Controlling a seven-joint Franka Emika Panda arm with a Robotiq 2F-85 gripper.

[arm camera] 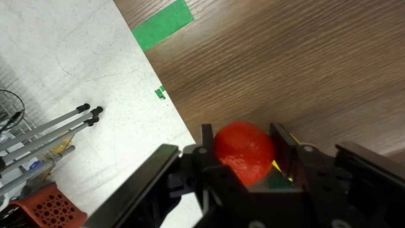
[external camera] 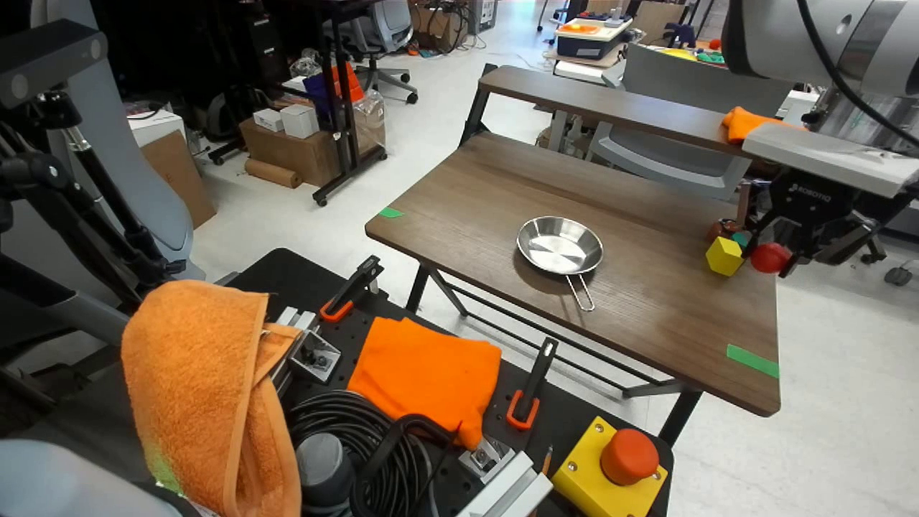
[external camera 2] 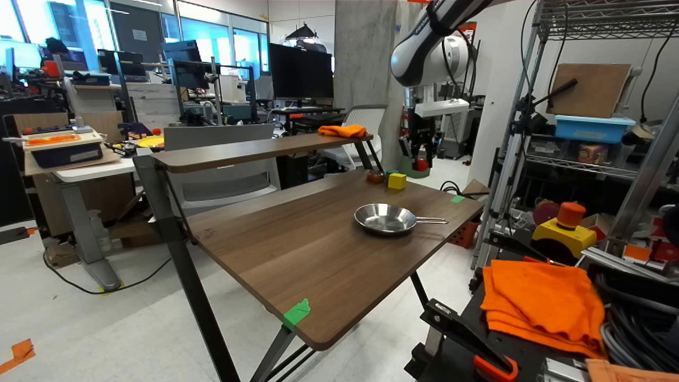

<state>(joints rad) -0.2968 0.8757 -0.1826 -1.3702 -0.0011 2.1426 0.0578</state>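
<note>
A red ball (arm camera: 244, 152) sits between the two fingers of my gripper (arm camera: 239, 134), which is shut on it. Both exterior views show the ball (external camera: 770, 258) held by the table's end. Close beside the gripper, a yellow block (external camera: 724, 256) stands on the brown table (external camera 2: 297, 249). Partly hidden behind that block are a dark green thing (external camera: 741, 238) and a reddish-brown round one (external camera 2: 375, 177). In the wrist view, only slivers of yellow and a green patch (arm camera: 278, 181) show past the right finger. A steel pan (external camera: 560, 245) with a wire handle rests farther along the tabletop.
A raised shelf (external camera: 603, 100) runs along the table's long side, an orange cloth (external camera 2: 342, 131) on its end. Green tape (arm camera: 163, 24) marks the table edge. A black bench (external camera: 287, 269) with clamps, orange cloth and a red-topped yellow button box (external camera: 610, 470) stands alongside.
</note>
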